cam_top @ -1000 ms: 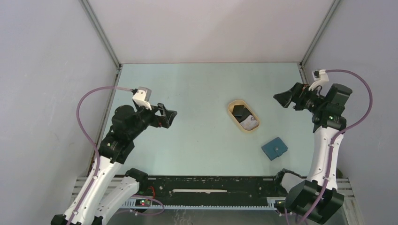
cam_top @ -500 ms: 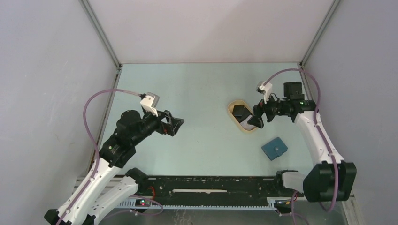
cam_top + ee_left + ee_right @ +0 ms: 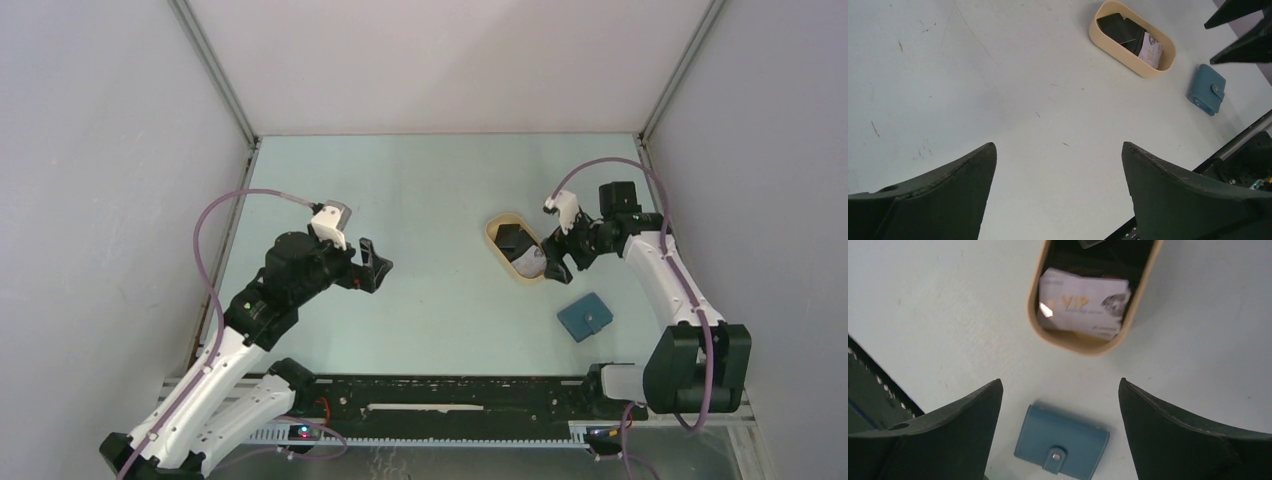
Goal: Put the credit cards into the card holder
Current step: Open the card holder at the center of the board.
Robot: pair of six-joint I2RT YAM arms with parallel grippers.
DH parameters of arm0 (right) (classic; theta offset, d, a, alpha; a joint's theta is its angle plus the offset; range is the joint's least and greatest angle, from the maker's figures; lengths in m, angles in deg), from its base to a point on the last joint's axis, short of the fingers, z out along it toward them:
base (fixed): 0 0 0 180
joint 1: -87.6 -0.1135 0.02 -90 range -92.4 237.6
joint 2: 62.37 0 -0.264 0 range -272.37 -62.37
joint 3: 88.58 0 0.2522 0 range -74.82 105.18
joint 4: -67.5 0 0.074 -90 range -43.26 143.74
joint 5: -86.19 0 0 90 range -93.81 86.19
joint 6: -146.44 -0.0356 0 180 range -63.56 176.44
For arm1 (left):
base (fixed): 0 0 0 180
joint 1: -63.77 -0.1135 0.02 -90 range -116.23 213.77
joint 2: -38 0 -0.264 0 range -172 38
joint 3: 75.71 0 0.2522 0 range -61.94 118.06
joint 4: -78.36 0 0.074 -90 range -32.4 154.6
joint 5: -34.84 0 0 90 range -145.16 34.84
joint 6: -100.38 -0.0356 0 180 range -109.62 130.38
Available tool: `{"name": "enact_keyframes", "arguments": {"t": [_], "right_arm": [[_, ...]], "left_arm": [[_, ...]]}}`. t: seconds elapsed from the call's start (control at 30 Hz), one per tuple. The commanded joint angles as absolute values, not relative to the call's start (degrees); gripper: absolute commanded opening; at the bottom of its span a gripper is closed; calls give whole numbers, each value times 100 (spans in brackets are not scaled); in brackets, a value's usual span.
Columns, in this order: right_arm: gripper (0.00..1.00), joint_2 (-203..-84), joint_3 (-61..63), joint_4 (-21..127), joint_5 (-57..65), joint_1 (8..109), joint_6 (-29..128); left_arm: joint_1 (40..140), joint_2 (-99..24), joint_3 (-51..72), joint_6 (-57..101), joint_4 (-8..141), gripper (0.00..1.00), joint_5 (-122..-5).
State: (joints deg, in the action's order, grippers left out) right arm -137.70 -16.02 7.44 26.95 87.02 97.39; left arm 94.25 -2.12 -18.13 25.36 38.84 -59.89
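Little of the job looked done. The right gripper (image 3: 1059,385) hung with its jaws spread wide and empty. The cards (image 3: 1083,307) lay just ahead of its fingertips, all inside the beige tray (image 3: 1083,347), a whitish one nearest and dark ones beyond. The wallet (image 3: 1063,440) sat shut, tab snapped down, beneath and between the jaws. The left gripper (image 3: 372,262), likewise spread and empty, had tray and wallet well ahead to its right. Opening the wallet and moving every card seemingly remained.
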Motion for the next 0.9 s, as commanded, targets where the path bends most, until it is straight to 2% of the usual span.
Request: {"name": "enact_keyframes", "arguments": {"t": [0.0,0.07,0.17,0.27,0.63,0.87], "right_arm": [[97,-13251,-2109,-158,2881,8661,11340],[99,-12891,-2474,-208,2804,8819,12158],[100,-12537,-2782,-606,3295,9663,14041],[100,-13059,-2584,-1260,3193,10098,15643],[92,-14629,-2277,-852,2472,9591,15549],[76,-15294,-2279,-773,1898,9419,15479]], "left_arm": [[9410,-263,-1892,2434,3988,100,-6078],[9409,-291,-1899,2452,3996,100,-6144],[9380,-323,-1888,2482,4023,100,-6273],[9328,-330,-1890,2518,4041,100,-6377],[9288,-264,-1905,2548,4061,100,-6481],[9269,-280,-1901,2558,4056,100,-6546]]}}
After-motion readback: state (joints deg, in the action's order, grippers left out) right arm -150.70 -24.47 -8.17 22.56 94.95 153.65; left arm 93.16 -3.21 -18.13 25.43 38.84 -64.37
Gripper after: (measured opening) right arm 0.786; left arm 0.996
